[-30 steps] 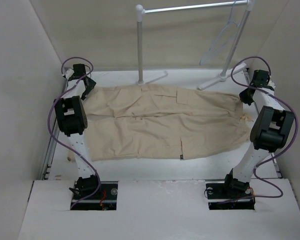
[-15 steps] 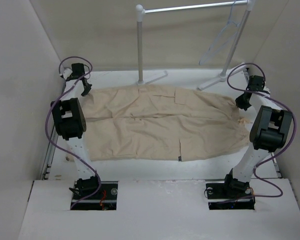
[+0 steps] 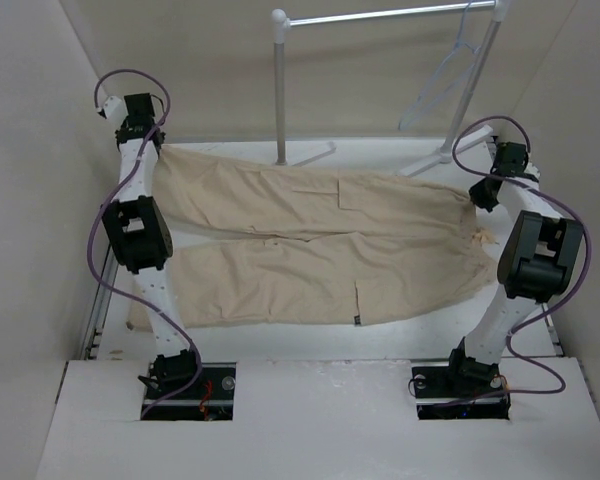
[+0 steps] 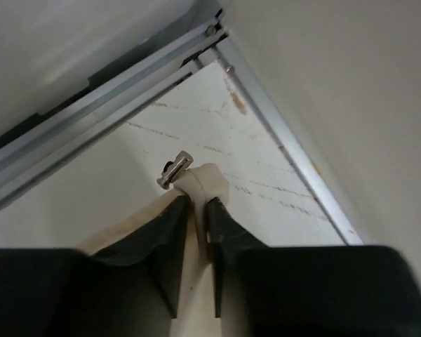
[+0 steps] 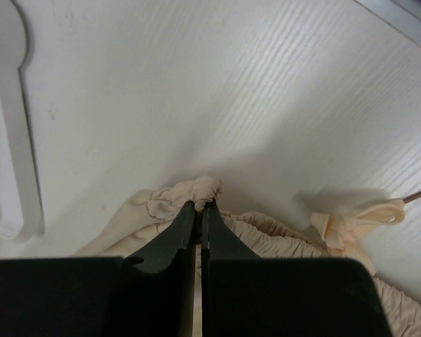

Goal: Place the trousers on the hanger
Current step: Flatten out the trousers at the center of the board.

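Across the white table [image 3: 280,345] the trousers [image 3: 320,235] lie spread sideways, legs toward the left and gathered waist toward the right. At the far-left corner the left gripper [image 3: 145,140] has its jaws nearly closed on a narrow fold of beige cloth at the end of the far leg, and that end is held above the surface. The right gripper [image 3: 483,190] is pinched almost shut on the bunched waistband, with the drawstring [image 5: 358,221] lying loose just beside it. The hanger [image 3: 440,85] hangs from the rail of the garment rack [image 3: 279,90] at the back right, well apart from the cloth.
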You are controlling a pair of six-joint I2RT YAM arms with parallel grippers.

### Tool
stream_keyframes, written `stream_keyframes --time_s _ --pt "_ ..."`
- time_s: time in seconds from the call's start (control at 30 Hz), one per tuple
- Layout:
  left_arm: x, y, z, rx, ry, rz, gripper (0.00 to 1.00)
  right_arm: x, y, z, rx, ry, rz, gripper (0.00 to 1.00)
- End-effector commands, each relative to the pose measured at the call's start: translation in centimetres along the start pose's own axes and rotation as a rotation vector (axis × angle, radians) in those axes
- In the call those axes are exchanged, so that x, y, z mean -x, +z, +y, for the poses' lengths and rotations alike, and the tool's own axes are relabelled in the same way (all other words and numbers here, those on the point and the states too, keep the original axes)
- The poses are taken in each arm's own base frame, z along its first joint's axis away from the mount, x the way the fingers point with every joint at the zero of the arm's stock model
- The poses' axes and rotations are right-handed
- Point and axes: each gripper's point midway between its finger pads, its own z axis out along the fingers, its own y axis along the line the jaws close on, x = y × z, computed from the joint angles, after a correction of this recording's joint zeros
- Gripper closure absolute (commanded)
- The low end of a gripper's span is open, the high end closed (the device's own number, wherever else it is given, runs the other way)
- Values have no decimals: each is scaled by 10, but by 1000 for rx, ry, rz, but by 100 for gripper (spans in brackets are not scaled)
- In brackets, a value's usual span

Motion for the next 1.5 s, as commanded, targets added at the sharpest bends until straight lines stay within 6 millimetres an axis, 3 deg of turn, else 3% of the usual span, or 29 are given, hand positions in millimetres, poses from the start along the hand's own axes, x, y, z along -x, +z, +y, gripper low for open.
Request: stream_keyframes --time_s 0.0,0.07,0.13,0.23,0.37,0.5,0.6,0.63,0.67,0.77,0.93,1.0,1.13,1.33,1.4,1.47 --pt "-23 22 18 86 75 67 69 27 -7 20 21 14 -67 90" --pt "-17 17 10 52 63 56 46 30 -15 30 30 5 -84 74" --pt "-8 -1 8 32 59 42 32 32 -30 42 48 -12 -115 53" --pt "-5 -39 23 31 59 45 27 25 -59 61 97 -42 -136 35" --pt "-29 -103 79 83 2 68 28 -10 -106 83 199 -90 -139 28" --pt "-72 -168 159 176 -105 121 39 -77 -159 100 348 -170 -97 33" --pt "-109 -215 229 304 -171 185 60 -135 -197 102 466 -243 -17 71" --pt "-122 -227 250 349 -196 213 77 -155 -208 100 502 -275 20 81" --pt "-134 -239 266 386 -234 245 89 -170 -216 96 526 -300 52 85" --pt "-164 -263 301 487 -322 334 90 -214 -238 72 590 -374 158 86" --pt "-193 -266 337 602 -425 337 51 -239 -247 33 602 -424 217 66" --pt "-201 -260 348 631 -454 326 43 -243 -247 25 602 -432 231 57" --pt "-207 -253 361 672 -508 308 42 -230 -246 17 599 -400 232 45" --pt "-220 -239 366 682 -504 305 45 -233 -238 3 557 -377 248 39" --pt "-220 -223 366 661 -532 280 52 -231 -234 -1 539 -351 251 39" --pt "-214 -207 358 613 -540 257 66 -224 -230 -7 510 -317 242 39"
